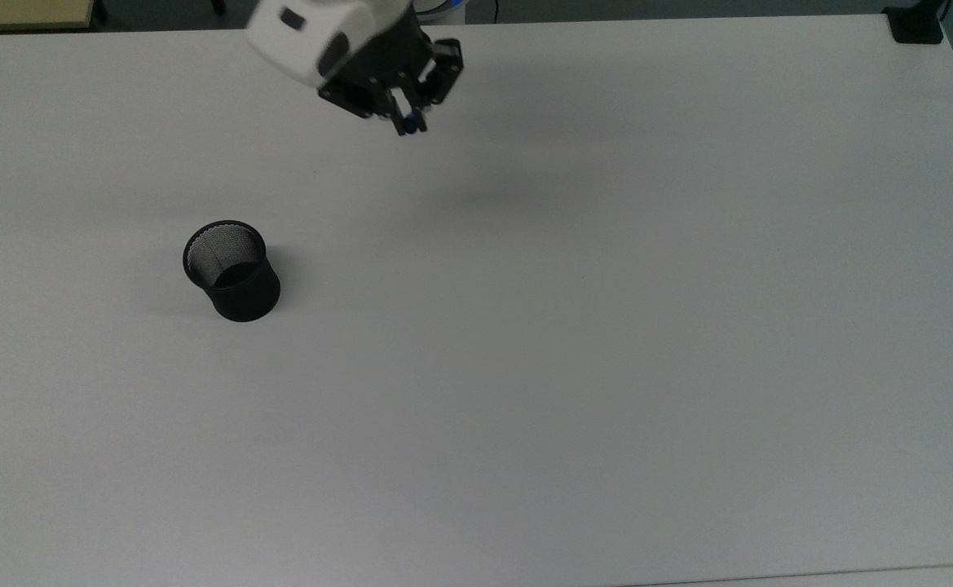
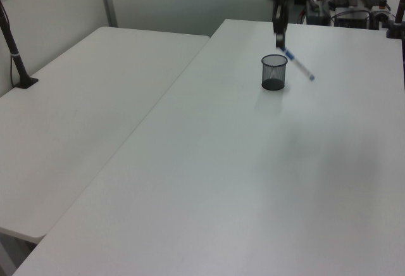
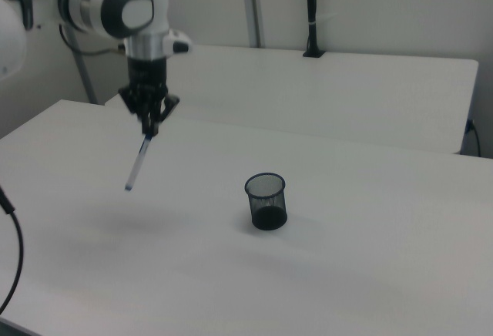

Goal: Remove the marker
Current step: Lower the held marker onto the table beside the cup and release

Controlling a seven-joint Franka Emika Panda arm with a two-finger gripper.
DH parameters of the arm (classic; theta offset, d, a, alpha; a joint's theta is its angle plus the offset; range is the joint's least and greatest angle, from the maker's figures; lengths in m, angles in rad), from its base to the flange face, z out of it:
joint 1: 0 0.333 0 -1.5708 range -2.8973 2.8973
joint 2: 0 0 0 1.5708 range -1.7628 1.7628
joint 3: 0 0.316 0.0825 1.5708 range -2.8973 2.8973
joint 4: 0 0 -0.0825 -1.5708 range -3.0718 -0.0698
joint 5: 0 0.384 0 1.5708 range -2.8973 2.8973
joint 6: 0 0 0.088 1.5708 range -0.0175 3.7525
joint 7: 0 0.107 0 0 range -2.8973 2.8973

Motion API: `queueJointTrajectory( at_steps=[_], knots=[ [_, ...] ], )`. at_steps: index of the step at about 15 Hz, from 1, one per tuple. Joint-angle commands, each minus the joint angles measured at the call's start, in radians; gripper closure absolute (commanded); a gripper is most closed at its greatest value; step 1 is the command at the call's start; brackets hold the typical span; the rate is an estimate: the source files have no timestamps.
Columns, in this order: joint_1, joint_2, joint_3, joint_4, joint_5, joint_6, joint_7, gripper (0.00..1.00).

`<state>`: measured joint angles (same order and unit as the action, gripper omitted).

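The end effector (image 3: 150,126) pinches the marker (image 3: 138,162) by its top end. The marker hangs slanting down, high above the counter (image 3: 323,274), well away from the cup (image 3: 266,201).

1. The gripper (image 3: 149,129) hung above the white table (image 3: 231,290), toward the right view's left edge, with its fingers pointing down.
2. The fingers were closed on the top end of the marker (image 3: 138,163).
3. The marker hung clear of the surface, tilted, with its lower end toward the right view's left.
4. The black mesh cup (image 3: 266,201) stood upright near the middle of the table, well apart from the marker, to the right view's right.
5. A second white table (image 3: 347,89) stood behind.
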<state>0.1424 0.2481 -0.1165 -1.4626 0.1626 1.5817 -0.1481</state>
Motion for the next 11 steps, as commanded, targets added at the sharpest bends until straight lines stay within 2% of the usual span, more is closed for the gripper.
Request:
queueJointTrajectory(
  at_steps=[1,4,7,11],
  knots=[
    [0.065,0.118,-0.011,-0.021,-0.05,0.003,0.018,0.99],
    [0.062,0.194,-0.012,-0.019,-0.077,0.017,0.016,0.99],
    [0.057,0.2,-0.014,-0.057,-0.092,0.07,0.018,0.98],
    [0.057,0.232,-0.014,-0.064,-0.113,0.144,0.056,0.81]
  ],
)
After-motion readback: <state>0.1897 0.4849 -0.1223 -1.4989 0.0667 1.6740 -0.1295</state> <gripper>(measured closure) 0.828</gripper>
